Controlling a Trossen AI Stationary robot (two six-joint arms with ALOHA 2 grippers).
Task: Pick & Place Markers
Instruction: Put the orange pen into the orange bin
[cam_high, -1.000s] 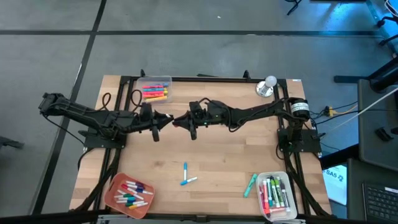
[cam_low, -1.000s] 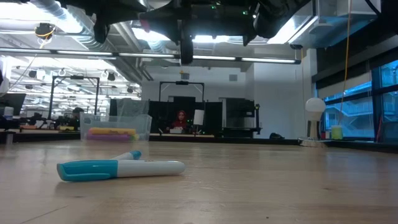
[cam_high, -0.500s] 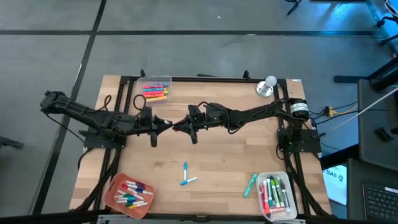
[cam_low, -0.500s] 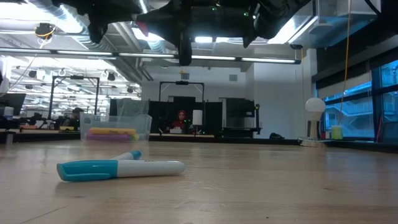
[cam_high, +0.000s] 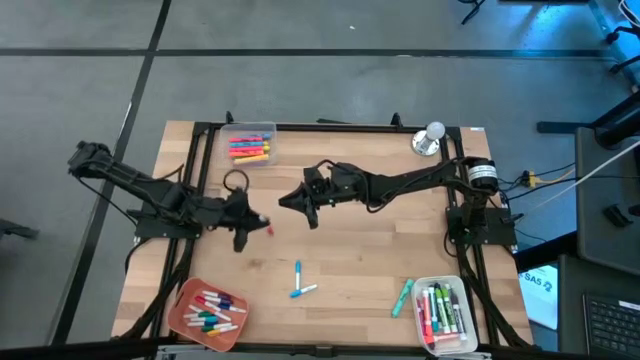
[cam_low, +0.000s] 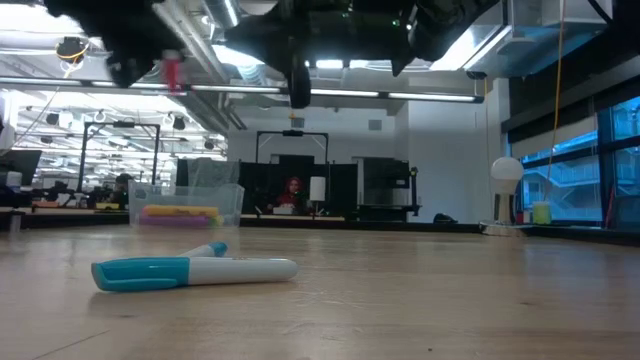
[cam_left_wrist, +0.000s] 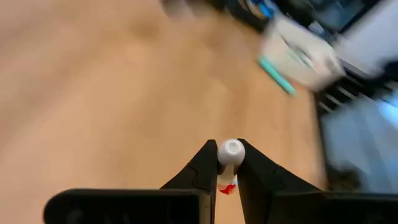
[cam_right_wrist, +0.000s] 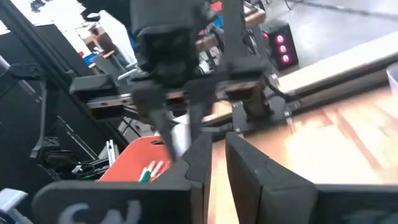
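My left gripper (cam_high: 256, 222) hangs over the table's left middle, shut on a white-barrelled marker (cam_left_wrist: 231, 151) with a red part (cam_high: 268, 230). In the low view it shows high up at the left (cam_low: 172, 72). My right gripper (cam_high: 287, 200) hovers a little farther back and to the right. Its fingers (cam_right_wrist: 214, 152) stand a narrow slit apart with nothing between them. Two blue markers (cam_high: 299, 281) and a teal one (cam_high: 402, 297) lie flat on the wood nearer the front. My left gripper pinches the marker's barrel between its two fingertips (cam_left_wrist: 208, 163). The white round end (cam_left_wrist: 231, 148) shows just past the tips, and a red part (cam_left_wrist: 227, 188) shows farther back in the gap. The marker is lifted well clear of the table.
A clear box (cam_high: 251, 146) of markers stands at the far left. An orange tray (cam_high: 207, 310) of markers is at the near left, and a clear bin (cam_high: 444, 315) of markers at the near right. A white round-topped lamp sits at the far right.
My left gripper has drawn away from my right gripper toward the table's near-left, sinking a little and tipping its fingers downward. It has carried the red-and-white marker along. My right gripper has kept still.
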